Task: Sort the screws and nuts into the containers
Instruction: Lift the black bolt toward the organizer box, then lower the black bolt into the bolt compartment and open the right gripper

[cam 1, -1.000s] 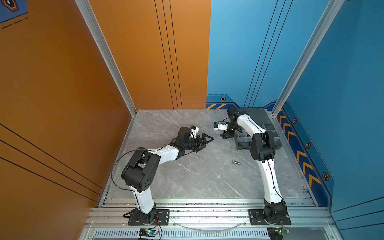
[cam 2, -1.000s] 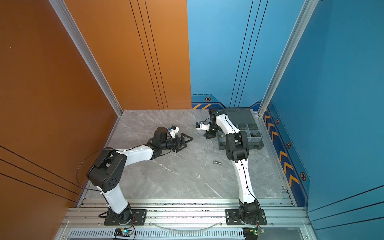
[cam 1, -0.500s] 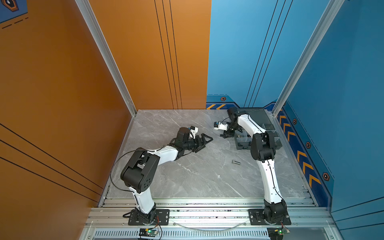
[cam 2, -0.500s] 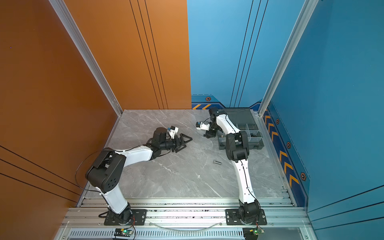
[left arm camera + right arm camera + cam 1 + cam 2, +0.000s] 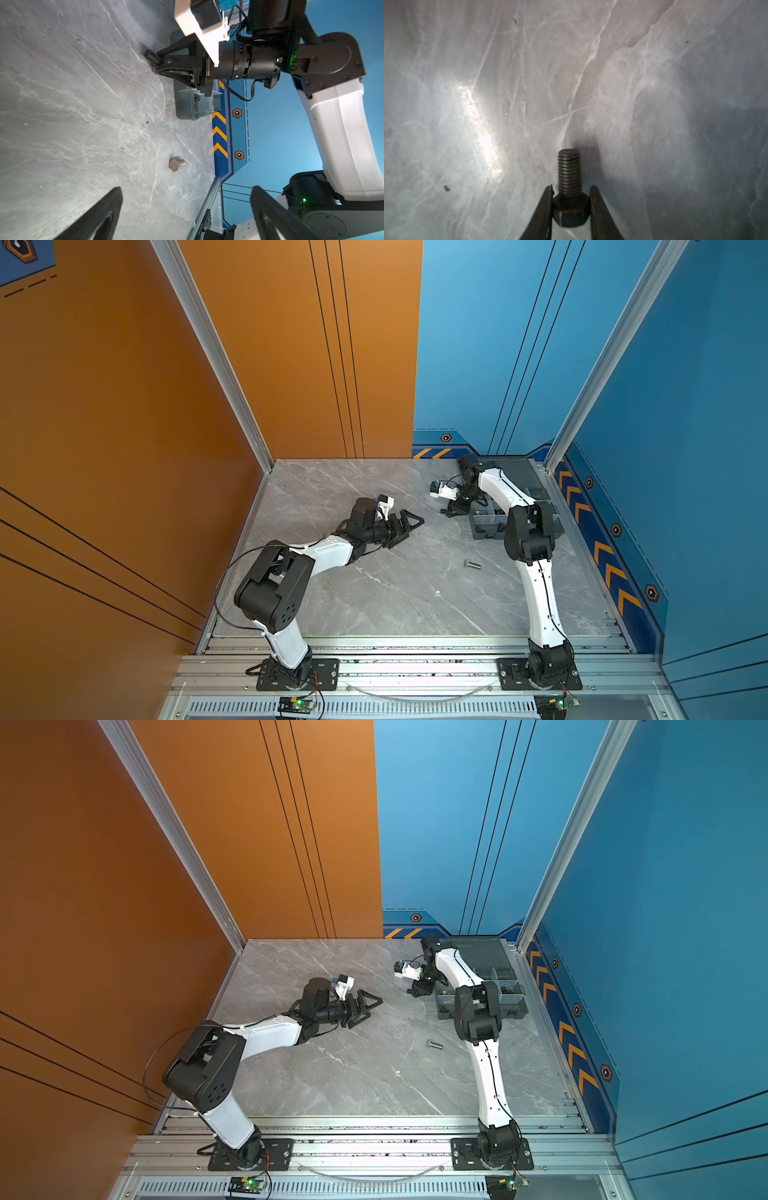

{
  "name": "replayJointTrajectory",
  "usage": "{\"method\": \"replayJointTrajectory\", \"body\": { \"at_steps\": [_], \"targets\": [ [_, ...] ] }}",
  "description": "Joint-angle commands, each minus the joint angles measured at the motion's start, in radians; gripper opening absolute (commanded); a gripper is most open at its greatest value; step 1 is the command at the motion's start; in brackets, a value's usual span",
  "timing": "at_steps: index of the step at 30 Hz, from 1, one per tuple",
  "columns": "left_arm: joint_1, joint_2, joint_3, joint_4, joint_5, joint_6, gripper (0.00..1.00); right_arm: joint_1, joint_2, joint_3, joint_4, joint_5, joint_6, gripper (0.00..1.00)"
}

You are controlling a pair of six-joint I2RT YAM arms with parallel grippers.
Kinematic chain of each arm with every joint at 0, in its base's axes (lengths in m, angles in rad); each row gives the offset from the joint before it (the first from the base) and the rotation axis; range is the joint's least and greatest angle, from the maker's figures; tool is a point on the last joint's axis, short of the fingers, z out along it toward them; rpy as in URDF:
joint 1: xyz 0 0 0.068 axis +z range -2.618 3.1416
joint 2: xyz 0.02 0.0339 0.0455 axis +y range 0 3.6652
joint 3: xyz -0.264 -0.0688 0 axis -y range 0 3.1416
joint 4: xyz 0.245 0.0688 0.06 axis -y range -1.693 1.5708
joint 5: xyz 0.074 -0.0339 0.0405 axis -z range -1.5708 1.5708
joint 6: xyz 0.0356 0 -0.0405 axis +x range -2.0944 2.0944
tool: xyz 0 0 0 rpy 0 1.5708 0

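Observation:
A black hex-head screw (image 5: 569,207) sits between the fingers of my right gripper (image 5: 572,191), which is shut on its head, with the threaded shank pointing out just above the marble table. In both top views this gripper (image 5: 453,510) (image 5: 417,990) hangs low just left of the grey organizer box (image 5: 486,526) (image 5: 515,1006) with its containers. The left wrist view shows the same held screw (image 5: 152,57). My left gripper (image 5: 409,524) (image 5: 186,188) is open and holds nothing, lying near the table's middle. A silver screw (image 5: 471,564) (image 5: 434,1044) (image 5: 176,164) lies loose on the table. No nuts can be made out.
The box's flat lid (image 5: 515,477) lies open behind it, by the back right corner. A black screw (image 5: 196,101) rests inside a near compartment. A tiny pale speck (image 5: 437,593) lies on the table towards the front. Blue and orange walls enclose the table.
The right gripper's jaws have narrowed onto the black screw. The left arm has drawn back a little to the left, and the right arm has shifted slightly right.

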Motion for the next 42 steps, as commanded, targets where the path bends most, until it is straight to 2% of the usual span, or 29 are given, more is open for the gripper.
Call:
{"method": "replayJointTrajectory", "body": {
  "at_steps": [1,10,19,26,42],
  "targets": [
    [-0.017,-0.048,-0.020,0.011,-0.021,0.000,0.97,-0.012,-0.181,-0.052,0.017,-0.073,0.025,0.00],
    [-0.048,-0.103,-0.046,0.011,-0.037,0.006,0.98,-0.081,-0.395,-0.285,0.036,0.103,0.012,0.00],
    [-0.067,-0.120,-0.045,0.012,-0.041,0.005,0.98,-0.210,-0.527,-0.577,0.152,0.119,0.030,0.00],
    [-0.073,-0.131,-0.058,0.011,-0.052,0.007,0.98,-0.219,-0.529,-0.577,0.163,0.115,0.052,0.00],
    [-0.070,-0.124,-0.062,0.011,-0.051,0.011,0.98,-0.184,-0.457,-0.550,0.241,0.233,0.098,0.00]
  ]
}}
